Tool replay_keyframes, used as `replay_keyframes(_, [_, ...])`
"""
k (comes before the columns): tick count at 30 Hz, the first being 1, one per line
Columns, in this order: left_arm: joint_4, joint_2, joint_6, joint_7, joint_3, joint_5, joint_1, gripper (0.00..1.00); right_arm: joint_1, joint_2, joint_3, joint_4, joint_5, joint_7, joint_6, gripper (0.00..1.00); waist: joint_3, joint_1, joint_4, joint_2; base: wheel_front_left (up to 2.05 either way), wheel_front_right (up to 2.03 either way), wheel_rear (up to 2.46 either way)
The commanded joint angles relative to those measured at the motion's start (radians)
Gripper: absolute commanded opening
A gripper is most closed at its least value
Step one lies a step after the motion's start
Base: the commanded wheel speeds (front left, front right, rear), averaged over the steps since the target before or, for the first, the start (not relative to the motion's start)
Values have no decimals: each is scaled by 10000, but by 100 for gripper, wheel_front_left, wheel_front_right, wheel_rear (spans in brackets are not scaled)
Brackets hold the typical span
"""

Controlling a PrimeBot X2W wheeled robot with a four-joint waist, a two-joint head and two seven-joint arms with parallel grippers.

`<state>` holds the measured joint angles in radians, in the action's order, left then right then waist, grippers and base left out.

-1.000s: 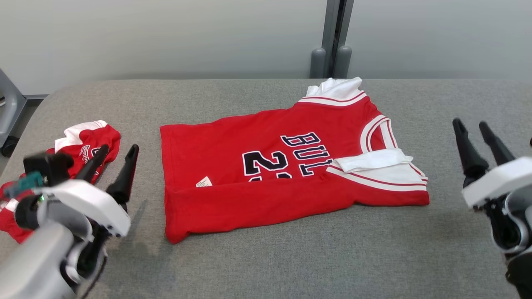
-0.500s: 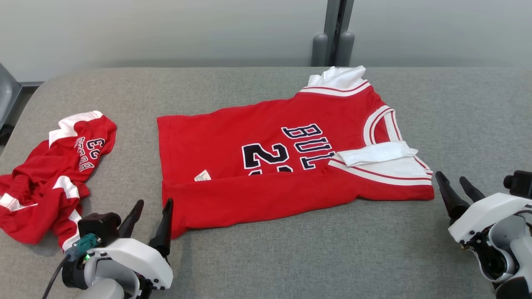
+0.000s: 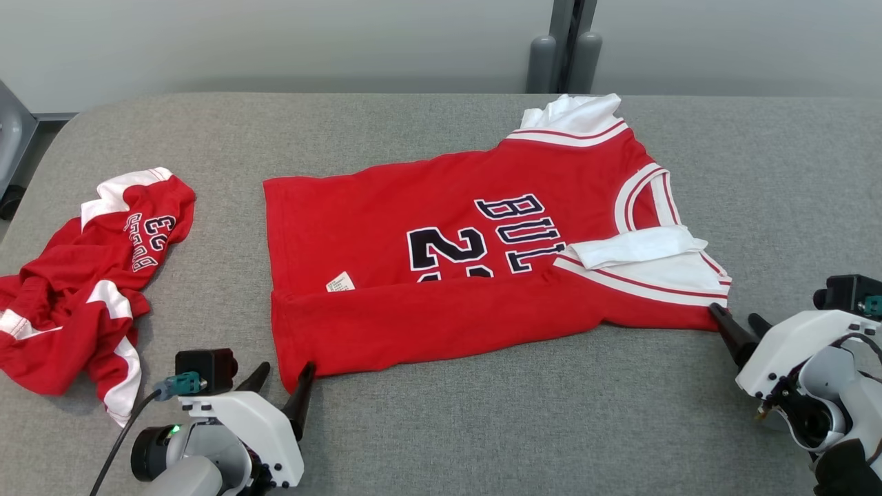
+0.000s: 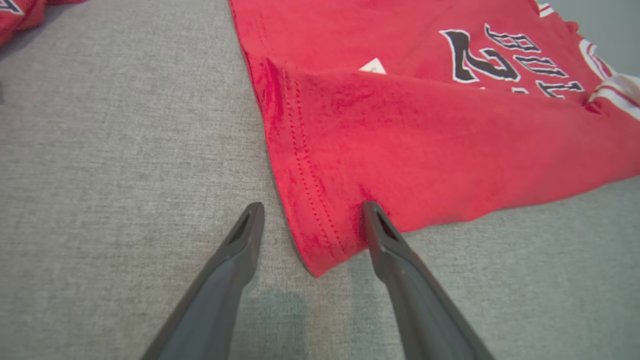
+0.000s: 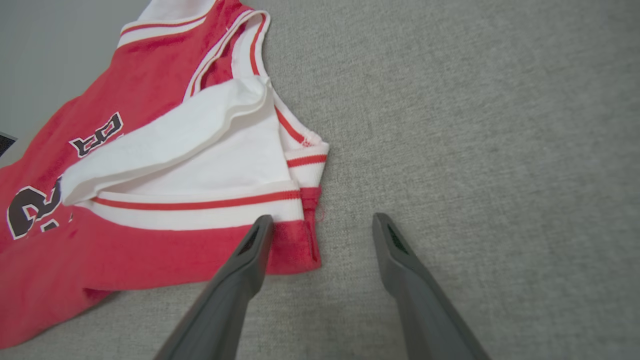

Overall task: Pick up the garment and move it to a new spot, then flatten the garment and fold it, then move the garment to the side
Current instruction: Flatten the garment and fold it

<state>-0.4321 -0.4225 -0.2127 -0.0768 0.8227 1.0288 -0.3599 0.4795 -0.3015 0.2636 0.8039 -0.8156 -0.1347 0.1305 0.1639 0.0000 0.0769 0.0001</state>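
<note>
A red jersey with white trim and dark lettering, the garment (image 3: 468, 275), lies spread on the grey table (image 3: 551, 420), its near edge folded over. My left gripper (image 3: 284, 375) stands open at the garment's near left corner. In the left wrist view that corner of the garment (image 4: 425, 140) lies between the open left gripper's (image 4: 312, 207) fingers. My right gripper (image 3: 736, 317) stands open at the near right corner by the white sleeve. The right wrist view shows the right gripper (image 5: 322, 220) straddling that red corner of the garment (image 5: 150, 240).
A second red and white garment (image 3: 89, 275) lies crumpled at the table's left end. A grey post (image 3: 565, 48) stands against the wall behind the table's far edge. Bare grey surface runs along the near edge and at the right.
Both grippers have come down and inward to the garment's two near corners, staying open. The head camera has shifted slightly; the garment lies as before.
</note>
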Motion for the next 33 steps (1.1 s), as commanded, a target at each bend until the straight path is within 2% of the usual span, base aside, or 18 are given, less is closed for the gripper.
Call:
replay_keyframes(1, [-115, 33, 117, 166, 44, 85, -191, 100, 130, 52, 47, 160, -45, -249, 3, 100, 13, 0, -11, -1, 0, 0, 0])
replay_keyframes(7, [-294, 100, 378, 804, 173, 383, -260, 100, 363, 288, 144, 534, -215, -845, 3, 100, 26, 0, -25, -1, 0, 0, 0])
replay_keyframes(8, [-321, 120, 436, 851, 180, 427, -269, 95, 395, 301, 149, 580, -224, -867, 3, 93, 17, 0, -17, -1, 0, 0, 0])
replay_keyframes(9, [-344, 164, 490, 900, 167, 518, -265, 81, 419, 318, 154, 622, -218, -884, 3, 59, 4, 0, -5, -1, 0, 0, 0])
replay_keyframes(10, [-378, 193, 557, 957, 173, 564, -267, 53, 440, 340, 152, 658, -207, -888, 3, 36, -14, 0, 6, -1, 0, 0, 0])
replay_keyframes(11, [-433, 207, 599, 999, 204, 567, -290, 35, 462, 355, 156, 691, -207, -870, 3, 17, -39, 0, 15, -1, 0, 0, 0])
replay_keyframes(12, [-487, 214, 644, 1015, 223, 566, -310, 0, 478, 351, 163, 714, -212, -854, 3, 0, -61, 0, 20, -1, 0, 0, 0])
replay_keyframes(17, [-648, 253, 752, 940, 235, 567, -344, 0, 496, 310, 153, 699, -248, -540, 3, 0, -189, 0, 13, -1, 0, 0, 0])
replay_keyframes(24, [-644, 33, 796, 784, 225, 466, -229, 0, 354, 221, 219, 610, -401, -174, 3, 0, -488, 0, -23, -1, 0, 0, 0])
replay_keyframes(30, [-215, -415, 840, 1148, 500, 311, 42, 0, -41, 12, 429, 238, -628, -463, 3, 0, -838, 0, -55, -1, 0, 0, 0])
replay_keyframes(33, [174, -742, 658, 1366, 600, 250, 267, 0, -376, -95, 596, -142, -713, -780, 3, 0, -1069, 0, -159, -1, 0, 0, 0])
